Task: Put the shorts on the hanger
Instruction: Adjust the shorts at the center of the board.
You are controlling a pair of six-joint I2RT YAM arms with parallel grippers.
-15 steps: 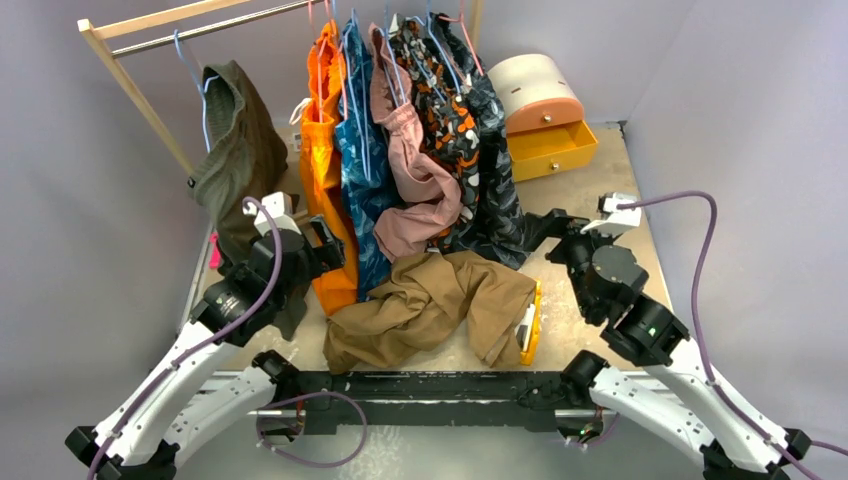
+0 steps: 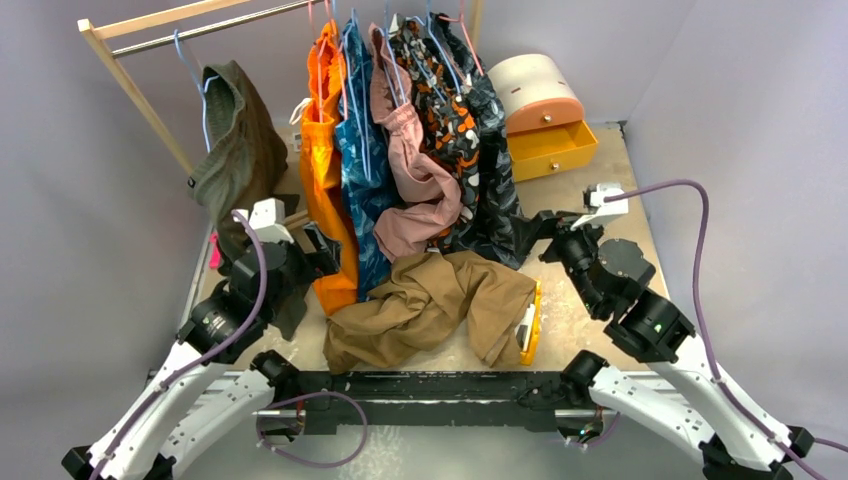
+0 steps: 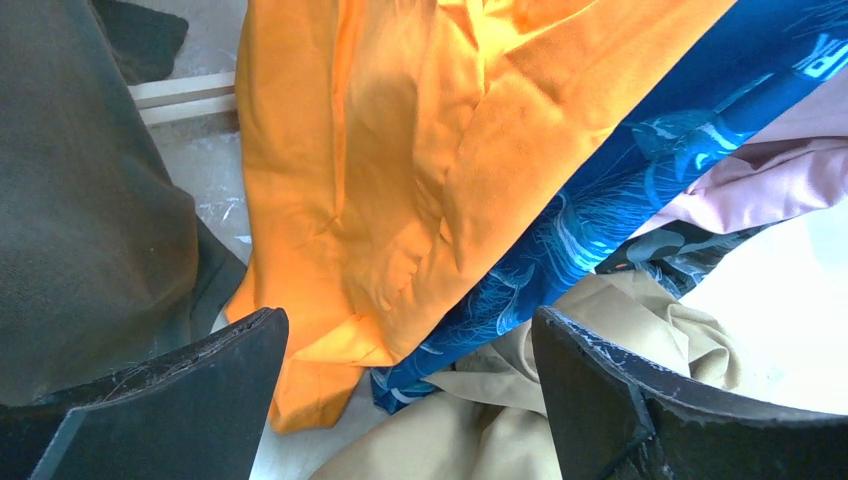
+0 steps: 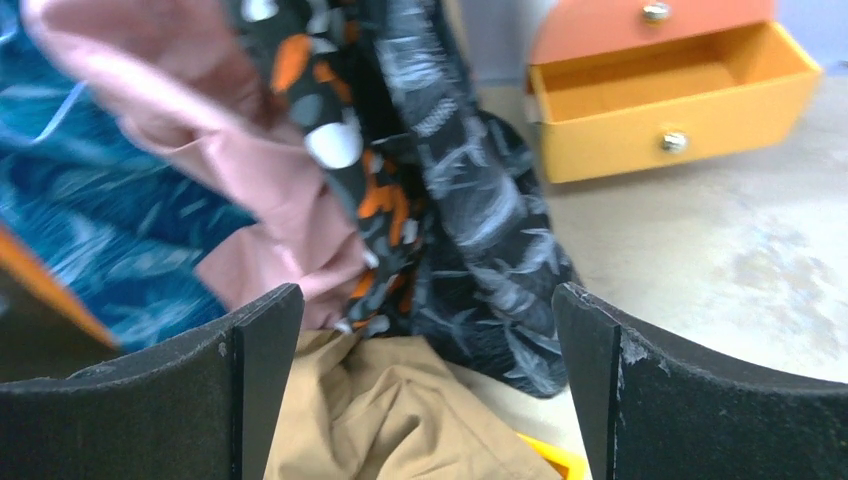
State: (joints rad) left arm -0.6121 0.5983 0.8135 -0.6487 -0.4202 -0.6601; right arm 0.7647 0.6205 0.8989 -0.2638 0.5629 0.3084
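1 crumpled pair of shorts (image 2: 430,305) lies between 2 grippers: the left gripper (image 3: 408,335) off its left side, the right gripper (image 4: 428,300) off its right, both spread apart, holding nothing.

tan-brown cloth shorts (image 2: 430,300): matt woven cloth, creased
bright orange hanging garment (image 3: 420,150): matt, faintly fuzzy cloth
pale wooden rack frame (image 2: 130,88): smooth bare wood
yellow open drawer (image 4: 660,110): smooth, slight sheen
black fingers (image 3: 200,370) of the left gripper (image 3: 408,320): matt plastic, scratched
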